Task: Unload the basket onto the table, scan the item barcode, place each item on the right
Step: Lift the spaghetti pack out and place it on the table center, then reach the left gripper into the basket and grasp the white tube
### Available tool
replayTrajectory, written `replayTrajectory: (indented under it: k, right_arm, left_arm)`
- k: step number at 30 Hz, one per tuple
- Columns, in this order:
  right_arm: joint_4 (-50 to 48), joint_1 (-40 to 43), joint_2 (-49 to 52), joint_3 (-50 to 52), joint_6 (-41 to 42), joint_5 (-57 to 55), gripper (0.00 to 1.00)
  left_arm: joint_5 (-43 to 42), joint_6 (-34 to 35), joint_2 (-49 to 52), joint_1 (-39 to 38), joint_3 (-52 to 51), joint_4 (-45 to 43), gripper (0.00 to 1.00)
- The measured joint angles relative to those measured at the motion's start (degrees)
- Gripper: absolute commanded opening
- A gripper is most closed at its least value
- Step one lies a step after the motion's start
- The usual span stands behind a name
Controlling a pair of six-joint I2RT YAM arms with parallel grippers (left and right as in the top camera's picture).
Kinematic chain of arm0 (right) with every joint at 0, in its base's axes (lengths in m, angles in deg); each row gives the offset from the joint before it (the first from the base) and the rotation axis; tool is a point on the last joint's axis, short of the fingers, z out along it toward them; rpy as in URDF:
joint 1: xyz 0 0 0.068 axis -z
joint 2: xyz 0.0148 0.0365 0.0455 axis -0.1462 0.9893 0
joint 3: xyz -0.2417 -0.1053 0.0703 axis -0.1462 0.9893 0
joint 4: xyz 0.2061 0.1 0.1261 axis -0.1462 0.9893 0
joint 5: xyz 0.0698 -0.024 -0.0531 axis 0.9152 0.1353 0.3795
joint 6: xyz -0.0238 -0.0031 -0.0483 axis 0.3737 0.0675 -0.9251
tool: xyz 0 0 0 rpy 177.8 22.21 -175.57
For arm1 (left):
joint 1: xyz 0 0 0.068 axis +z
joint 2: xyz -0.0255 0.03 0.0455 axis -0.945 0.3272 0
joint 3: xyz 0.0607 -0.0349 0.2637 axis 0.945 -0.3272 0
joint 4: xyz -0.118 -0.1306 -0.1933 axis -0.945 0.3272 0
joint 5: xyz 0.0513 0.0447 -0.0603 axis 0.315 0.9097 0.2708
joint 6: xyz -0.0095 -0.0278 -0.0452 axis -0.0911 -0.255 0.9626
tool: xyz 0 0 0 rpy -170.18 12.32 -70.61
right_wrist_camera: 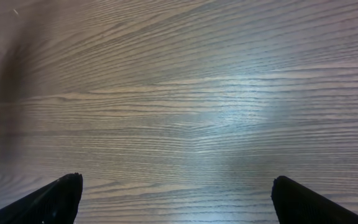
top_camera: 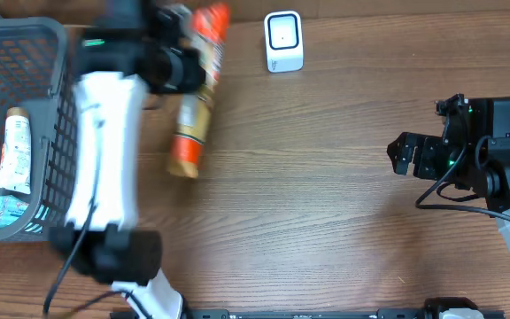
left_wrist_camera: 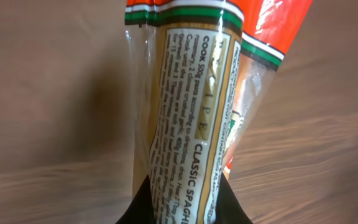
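Note:
A long spaghetti packet [top_camera: 197, 93], clear film with orange ends and a white recipe label [left_wrist_camera: 191, 118], hangs above the table at the back left. My left gripper [top_camera: 187, 62] is shut on it, its black fingers [left_wrist_camera: 143, 208] pinching the packet from both sides in the left wrist view. No barcode shows on the side facing either camera. The white scanner [top_camera: 283, 41] stands at the back, a little right of the packet's top end. My right gripper [top_camera: 405, 155] is open at the right, nothing but bare wood between its fingertips [right_wrist_camera: 55, 199].
A grey mesh basket [top_camera: 47, 53] stands at the far left with a white tube-like item [top_camera: 16, 151] and another packet inside. The left arm [top_camera: 104, 151] stretches from the front edge up to the packet.

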Motion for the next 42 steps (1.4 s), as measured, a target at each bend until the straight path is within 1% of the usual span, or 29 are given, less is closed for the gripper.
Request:
replayTrajectory:
  k: [5,7,8,9,11,12,14,17,18,21,22,24,26,28,30,32,35,38,42]
  right_arm:
    - [0.0,0.0,0.0,0.0,0.0,0.0,1.00]
    - [0.0,0.0,0.0,0.0,0.0,0.0,1.00]
    - [0.0,0.0,0.0,0.0,0.0,0.0,1.00]
    - [0.0,0.0,0.0,0.0,0.0,0.0,1.00]
    - [0.0,0.0,0.0,0.0,0.0,0.0,1.00]
    - [0.0,0.0,0.0,0.0,0.0,0.0,1.00]
    - [0.0,0.0,0.0,0.0,0.0,0.0,1.00]
    - [0.0,0.0,0.0,0.0,0.0,0.0,1.00]
    - [0.0,0.0,0.0,0.0,0.0,0.0,1.00]
    - [0.0,0.0,0.0,0.0,0.0,0.0,1.00]
    - [0.0,0.0,0.0,0.0,0.0,0.0,1.00]
    - [0.0,0.0,0.0,0.0,0.0,0.0,1.00]
    - [0.0,0.0,0.1,0.0,0.0,0.0,1.00]
    - [0.0,0.0,0.1,0.0,0.0,0.0,1.00]
    - [0.0,0.0,0.1,0.0,0.0,0.0,1.00]
    - [-0.1,0.0,0.1,0.0,0.0,0.0,1.00]
    - [0.0,0.0,0.1,0.0,0.0,0.0,1.00]
    - [0.0,0.0,0.1,0.0,0.0,0.0,1.00]
    - [0.0,0.0,0.1,0.0,0.0,0.0,1.00]
  left_arm:
    - [2.7,7.3,5.4,-6.4,-16.2,-10.7,0.04]
    - [2.9,9.8,6.3,-8.2,-20.3,-13.2,0.04]
    - [2.9,10.8,6.5,-8.8,-21.9,-14.3,0.06]
    - [2.9,11.6,6.7,-9.2,-23.3,-15.1,0.31]
    - [3.0,12.8,7.0,-9.7,-25.0,-16.1,0.74]
    - [2.9,13.1,7.2,-9.7,-25.4,-16.1,0.85]
    - [2.7,13.2,7.3,-9.8,-25.4,-15.7,1.00]
    - [1.6,12.9,7.3,-9.2,-24.6,-12.9,1.00]
    - [1.2,12.4,7.3,-8.9,-23.3,-10.6,1.00]
    - [0.5,10.6,7.5,-6.3,-14.0,-3.3,1.00]
    - [0.2,9.4,7.5,-3.5,-5.3,-0.4,1.00]
    - [-0.2,7.8,7.6,0.3,6.2,4.9,1.00]
    - [-0.2,5.7,7.6,6.3,20.5,8.3,1.00]
    - [0.8,4.2,7.1,12.9,31.7,10.0,1.00]
    - [2.7,2.8,6.0,20.0,38.9,11.0,1.00]
    - [4.3,0.5,4.9,27.0,42.7,11.2,1.00]
    - [5.4,-2.2,4.2,34.9,43.5,11.2,1.00]
    - [5.9,-4.3,5.0,40.8,41.0,9.0,1.00]
    - [5.3,-7.3,8.1,47.2,34.7,3.2,1.00]
